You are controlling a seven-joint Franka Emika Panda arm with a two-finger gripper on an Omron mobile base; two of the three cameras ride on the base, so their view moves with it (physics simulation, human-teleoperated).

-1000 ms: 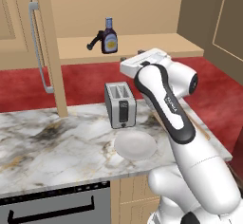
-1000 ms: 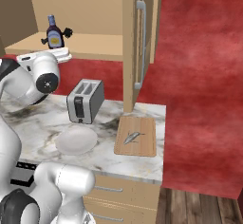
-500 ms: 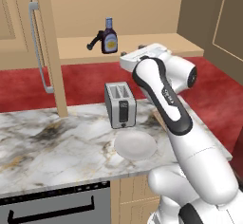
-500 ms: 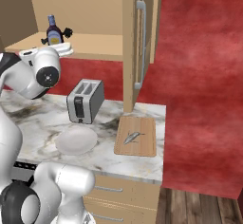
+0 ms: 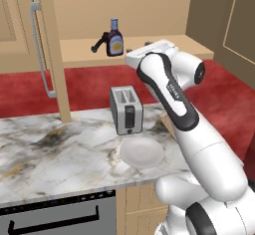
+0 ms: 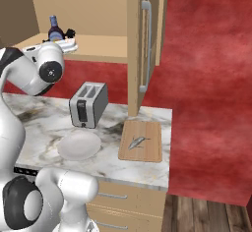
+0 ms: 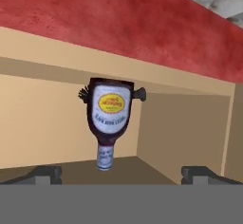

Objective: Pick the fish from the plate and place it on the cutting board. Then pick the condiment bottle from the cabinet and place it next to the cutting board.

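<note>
Standing dark blue-capped condiment bottle (image 5: pixel 115 38), yellow-labelled.

No readable text: condiment bottle (image 7: pixel 108 121) carries a yellow-and-white oval label with print too blurred to read (same from the left base view), and the arm (image 5: pixel 173 92) bears small illegible dark lettering.
</note>
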